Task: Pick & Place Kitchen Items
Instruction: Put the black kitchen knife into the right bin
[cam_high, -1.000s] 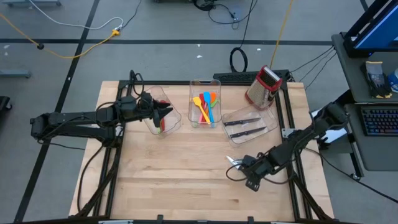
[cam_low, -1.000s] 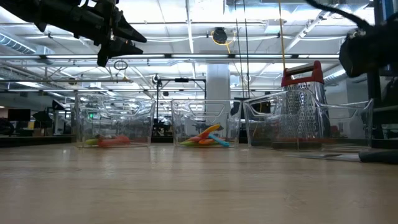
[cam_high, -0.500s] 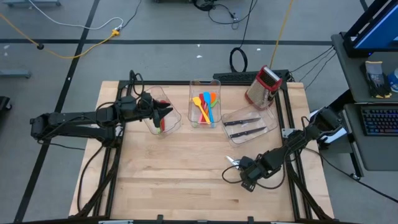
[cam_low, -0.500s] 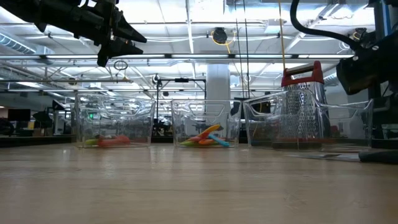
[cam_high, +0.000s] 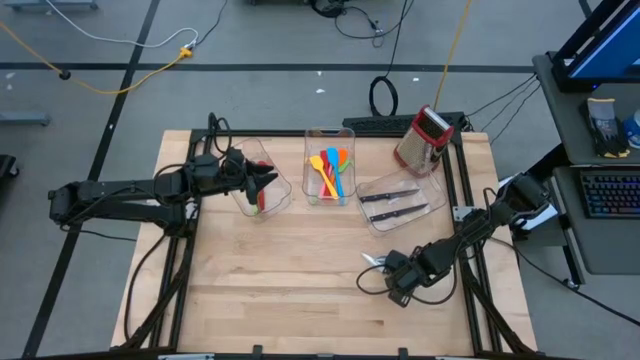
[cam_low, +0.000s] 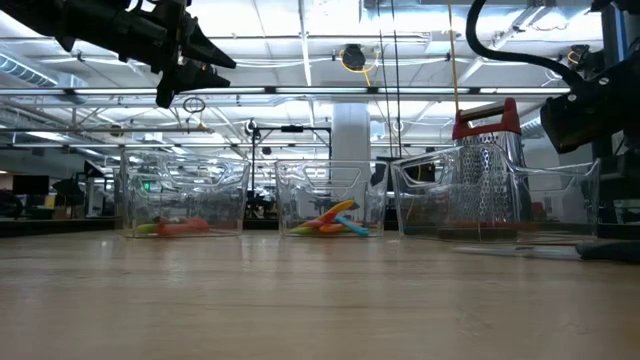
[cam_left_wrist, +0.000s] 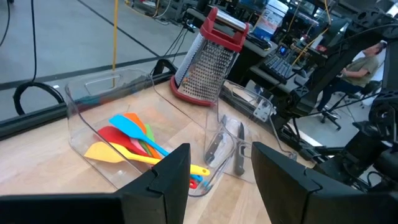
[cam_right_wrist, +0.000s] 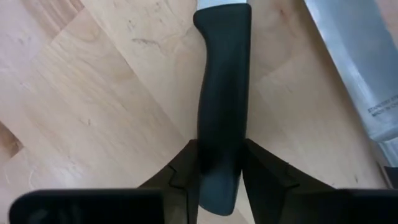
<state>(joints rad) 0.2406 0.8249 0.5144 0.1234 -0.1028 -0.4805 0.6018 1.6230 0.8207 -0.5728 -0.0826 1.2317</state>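
A pale wooden counter (cam_high: 300, 290) stood on a grey floor, with a lit workshop hall showing behind it in the low view.

The right gripper (cam_high: 391, 268) was down at the counter's right front part, its two dark fingers (cam_right_wrist: 186, 168) pressed against both sides of the black plastic handle of a knife (cam_right_wrist: 222, 112) lying flat on the wood. In the right wrist view the handle sat squarely between the pads with no gap on either side. A second steel blade (cam_right_wrist: 364, 68) lay on the counter just beside that knife.

The left gripper (cam_high: 268, 181) hung above the leftmost clear plastic bin (cam_high: 262, 180), well clear of the counter in the low view, its fingers (cam_left_wrist: 168, 180) partly apart with nothing between them. That bin held a few utensils, red and green among them (cam_low: 172, 227).

The middle clear plastic bin (cam_high: 330, 165) contained a bunch of bright silicone spatulas (cam_high: 331, 172), orange, blue, yellow and red. To its right a third, tilted clear plastic bin (cam_high: 400, 205) held two black-handled knives (cam_high: 395, 203) lying side by side. Behind that bin, at the counter's far right corner, stood a red-topped metal box grater (cam_high: 424, 139).
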